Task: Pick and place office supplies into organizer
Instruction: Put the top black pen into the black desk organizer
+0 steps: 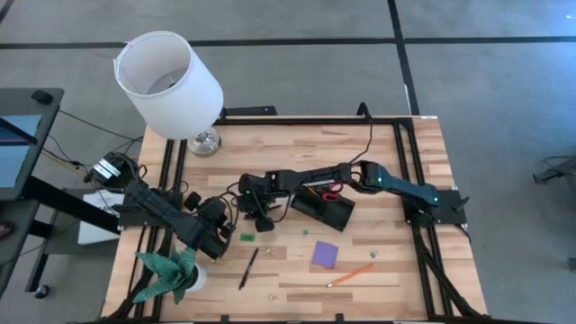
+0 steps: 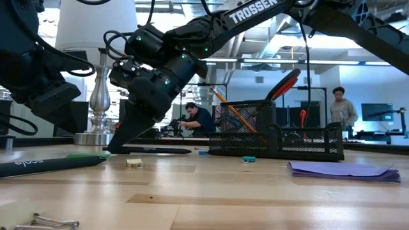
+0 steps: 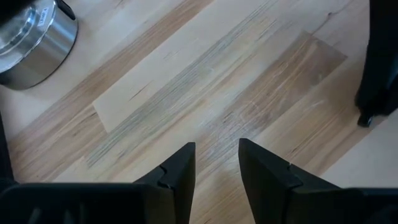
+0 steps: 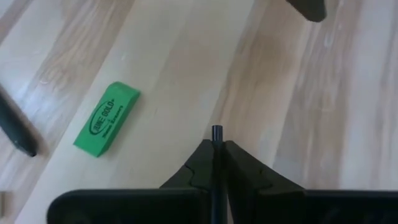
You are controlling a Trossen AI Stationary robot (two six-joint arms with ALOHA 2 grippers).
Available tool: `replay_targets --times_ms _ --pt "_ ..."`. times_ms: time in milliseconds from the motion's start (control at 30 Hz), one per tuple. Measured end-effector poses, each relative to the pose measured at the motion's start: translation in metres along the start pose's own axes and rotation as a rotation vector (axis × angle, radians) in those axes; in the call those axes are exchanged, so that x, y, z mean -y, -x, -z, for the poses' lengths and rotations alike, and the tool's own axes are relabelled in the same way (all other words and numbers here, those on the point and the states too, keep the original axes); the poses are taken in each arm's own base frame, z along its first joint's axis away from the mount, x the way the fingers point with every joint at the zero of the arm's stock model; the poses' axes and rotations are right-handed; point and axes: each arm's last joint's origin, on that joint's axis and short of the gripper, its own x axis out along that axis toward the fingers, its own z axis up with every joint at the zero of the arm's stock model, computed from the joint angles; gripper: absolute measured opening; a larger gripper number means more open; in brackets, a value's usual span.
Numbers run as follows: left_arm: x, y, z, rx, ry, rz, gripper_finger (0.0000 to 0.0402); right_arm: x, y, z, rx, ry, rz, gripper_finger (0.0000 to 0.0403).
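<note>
The right gripper (image 4: pixel 217 155) is pinching a thin black pen (image 4: pixel 216 138) at nine o'clock of the black mesh organizer (image 1: pixel 326 210). It should be lifting straight, avoiding slip. The left gripper (image 3: pixel 216 163) is waiting, fingers spread.

A white-shaded lamp (image 1: pixel 171 85) and a green paper plant (image 1: pixel 169 270) share the wooden table (image 1: pixel 297 279).

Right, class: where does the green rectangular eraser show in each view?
High view: green rectangular eraser, centre-left, beside the right pincer.
Low view: eraser at left.
Left wrist view: not in it.
Right wrist view: eraser beside that pincer's tips.
Shared landmark: right pincer, shut on a thin black pen.
</note>
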Motion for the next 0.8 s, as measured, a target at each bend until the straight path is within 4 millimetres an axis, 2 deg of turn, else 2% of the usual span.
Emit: replay_targets --times_ms 200,367,600,700,800 --pt "-0.002 0.0 0.0 -0.001 0.003 -0.017 0.0119 -0.003 0.007 -0.003 -0.054 -0.018 -0.02 0.0018" --pt "-0.004 0.0 0.0 -0.002 0.003 -0.031 0.0119 -0.005 0.009 -0.006 -0.055 -0.014 -0.027 0.0001" --pt "-0.004 0.0 0.001 -0.026 0.003 -0.03 0.0119 -0.01 0.01 -0.008 -0.067 0.027 -0.042 0.0006" --pt "-0.004 0.0 0.001 -0.026 0.003 -0.029 0.0119 -0.015 0.01 -0.006 -0.103 0.076 -0.062 0.0016" --pt "-0.004 0.0 0.001 -0.026 0.003 -0.03 0.0119 -0.023 0.008 -0.006 -0.126 0.089 -0.079 0.0043"
